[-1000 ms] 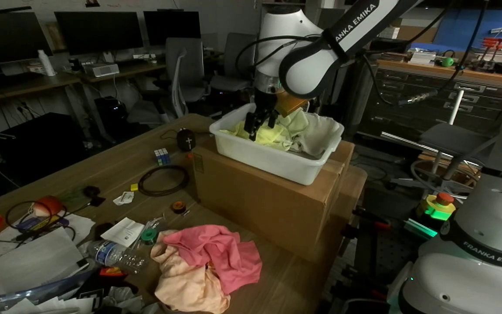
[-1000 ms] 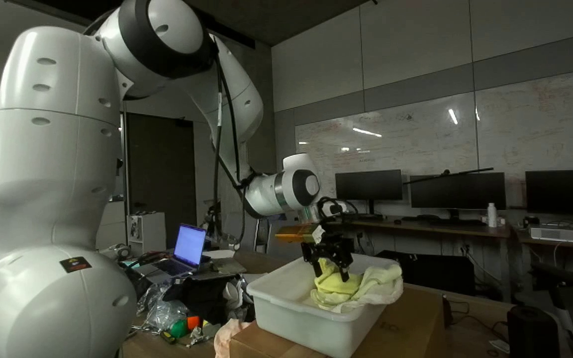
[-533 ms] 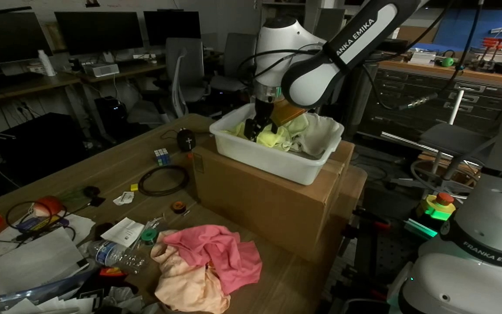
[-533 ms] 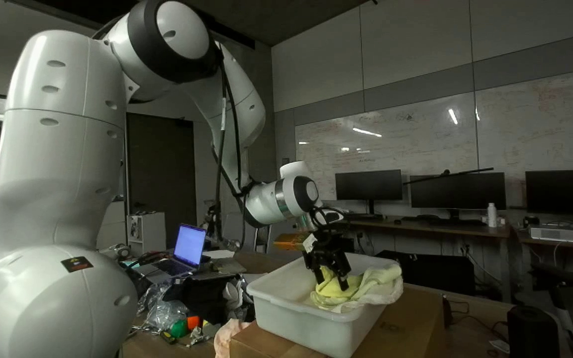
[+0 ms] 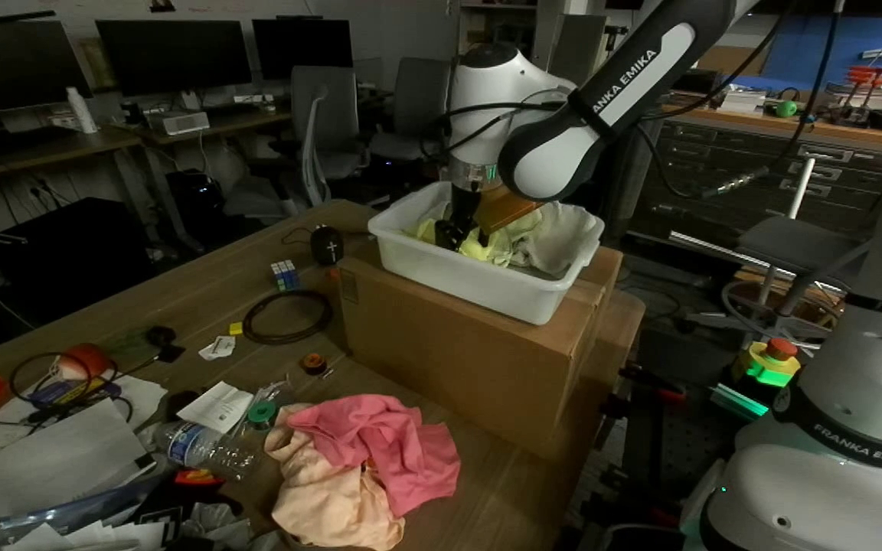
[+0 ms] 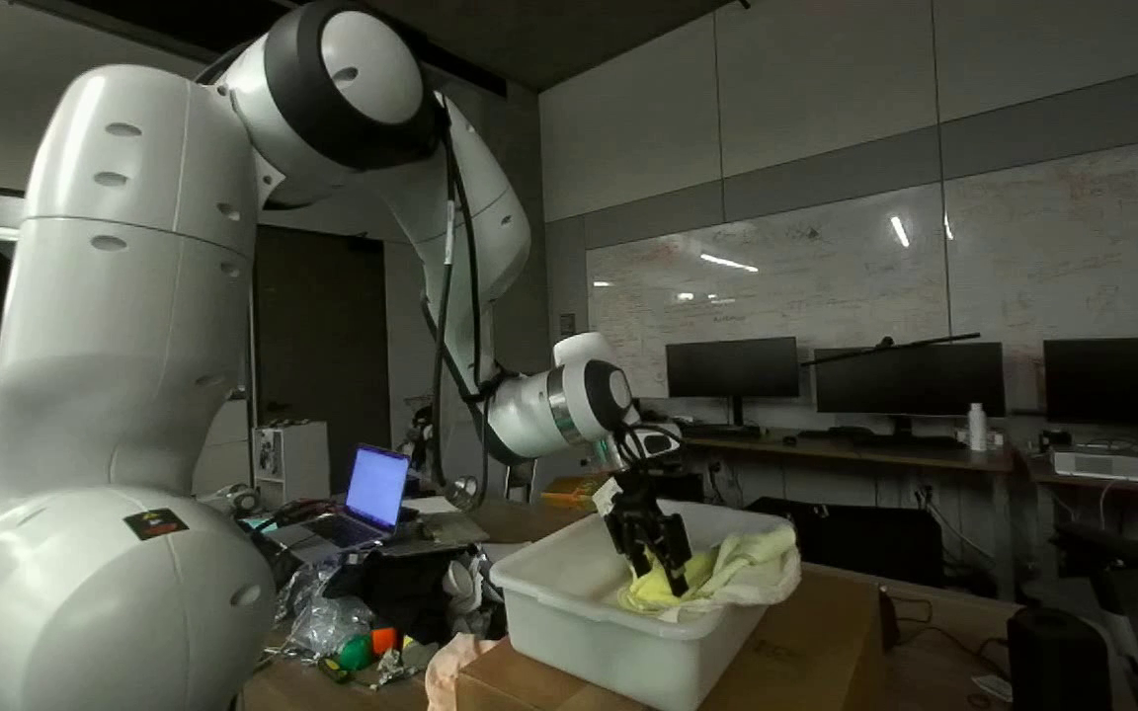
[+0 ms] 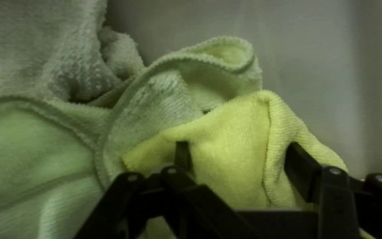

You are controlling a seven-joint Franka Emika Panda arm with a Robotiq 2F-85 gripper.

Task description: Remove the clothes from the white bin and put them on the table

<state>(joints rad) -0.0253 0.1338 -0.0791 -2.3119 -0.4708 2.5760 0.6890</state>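
While fingers [image 7: 300, 172] straddle yellow cloth [image 7: 234, 159], exterior views (alone) show peach cloth [image 5: 334, 493].

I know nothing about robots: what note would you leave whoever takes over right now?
Gripper: open, down in the white bin, jaws on either side of yellow cloth; no firm grip shows.
Bin: on the cardboard box, also containing pale green cloth and whitish cloth.
Done: pink cloth and peach cloth lie on the table, pink partly over peach.
Left: move the yellow, pale green and whitish cloth to the table.
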